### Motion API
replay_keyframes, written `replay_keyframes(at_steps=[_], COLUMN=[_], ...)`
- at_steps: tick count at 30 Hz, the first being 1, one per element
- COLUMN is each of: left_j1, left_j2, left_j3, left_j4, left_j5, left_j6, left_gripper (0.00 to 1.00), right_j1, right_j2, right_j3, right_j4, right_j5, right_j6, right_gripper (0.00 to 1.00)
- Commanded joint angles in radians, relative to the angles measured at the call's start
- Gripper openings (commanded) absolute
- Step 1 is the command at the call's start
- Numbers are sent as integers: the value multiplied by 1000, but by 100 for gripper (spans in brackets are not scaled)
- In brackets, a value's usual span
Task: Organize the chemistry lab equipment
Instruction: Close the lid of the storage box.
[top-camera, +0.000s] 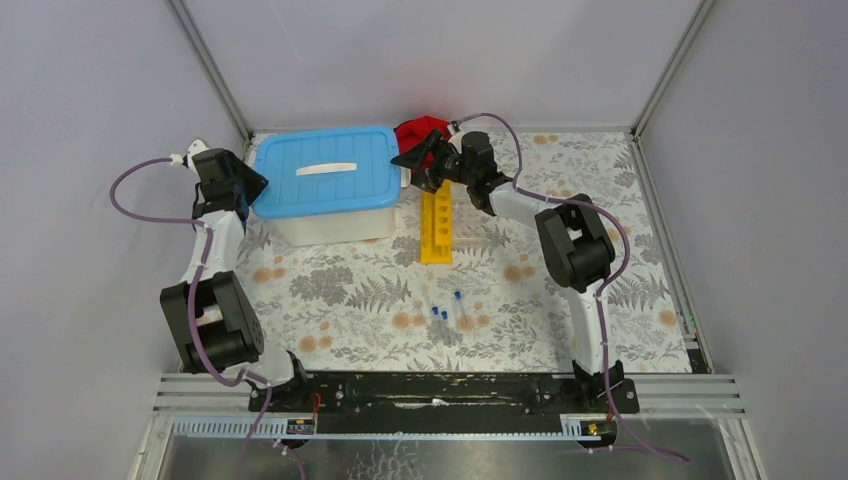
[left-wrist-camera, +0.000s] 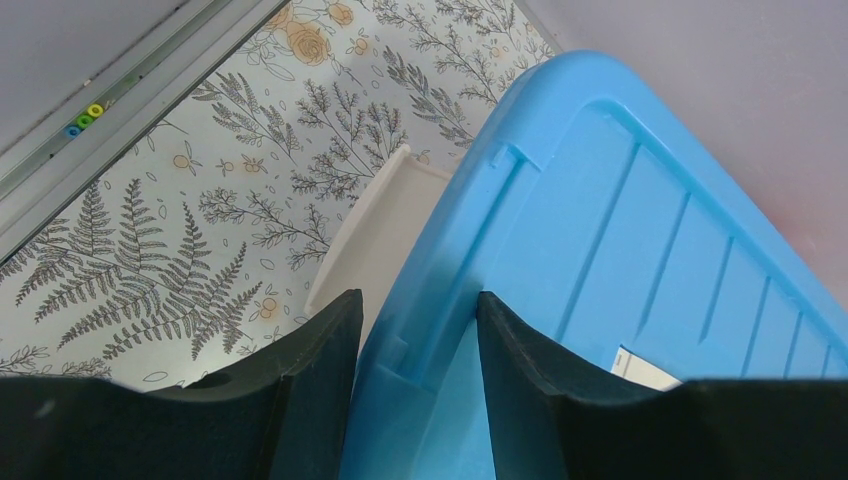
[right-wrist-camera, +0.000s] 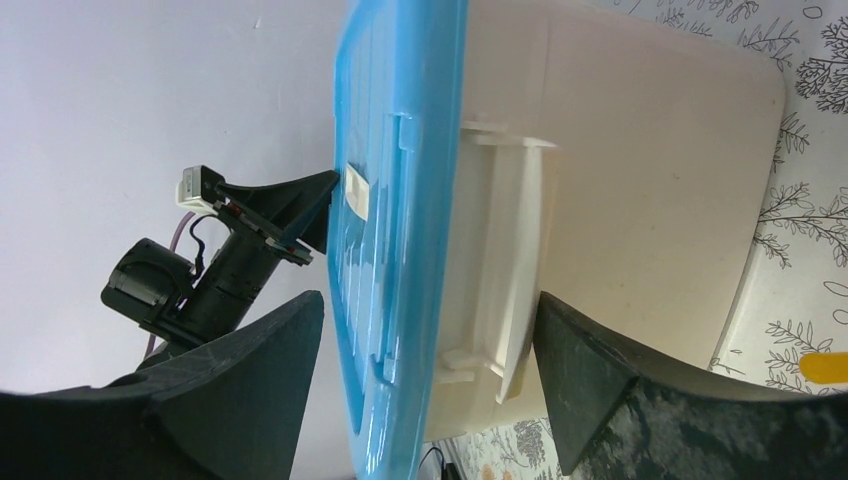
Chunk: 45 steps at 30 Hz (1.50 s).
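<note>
- Table (top-camera: 330, 300), covered by a cloth printed with ferns and flowers, is walled in by grey panels on three sides.
- Tub (top-camera: 335, 228), white and closed by a blue lid (top-camera: 290, 180), is set at the far left of the cloth; a white strip (top-camera: 326, 168) is stuck on top of the lid.
- Left claw (left-wrist-camera: 418, 330) is placed at the tub's left end. Its fingers (left-wrist-camera: 320, 350) are closed on the lid's rim, one outside the edge and one on top.
- Right claw (right-wrist-camera: 430, 370) is placed at the tub's right end. Its fingers (right-wrist-camera: 600, 400) are held wide apart, with the lid's edge and the tub's white handle between them; a clamp on either cannot be seen.
- Yellow rack (top-camera: 436, 228) with a row of holes is laid flat just right of the tub, pointing toward the arms.
- Red object (top-camera: 420, 130) is seen at the back wall, partly hidden by the right claw.
- Small blue-capped tubes (top-camera: 440, 313) are scattered loose on the cloth, nearer the arms than the rack.
</note>
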Motion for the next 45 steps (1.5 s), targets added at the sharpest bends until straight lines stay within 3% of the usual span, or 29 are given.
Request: replay_keyframes(at_steps=[1, 11, 23, 28, 32, 34, 40, 45], left_j1=[-22, -41, -67, -72, -78, -81, -93, -120], left_j2=[23, 28, 40, 39, 40, 40, 34, 25], left_j3=[-63, -65, -73, -84, -91, -91, -88, -80], left_j4=[-175, -168, -152, -138, -130, -128, -128, -134], left_j5=[8, 8, 13, 24, 30, 30, 28, 16], left_j6=[3, -9, -22, -28, -31, -32, -34, -39], left_gripper=[51, 51, 51, 51, 51, 51, 50, 50], right_j1=[11, 34, 154, 192, 221, 238, 273, 288], right_j2=[-131, -126, 33, 137, 188, 198, 178, 178], right_j3=[4, 94, 508, 706, 797, 818, 806, 817], right_j4=[76, -134, -772, -982, -1081, -1112, -1126, -1150], right_j5=[-33, -14, 181, 287, 393, 443, 581, 659], right_j6=[-6, -141, -512, -616, -687, -718, -778, -815], right_gripper=[82, 80, 73, 62, 48, 40, 33, 20])
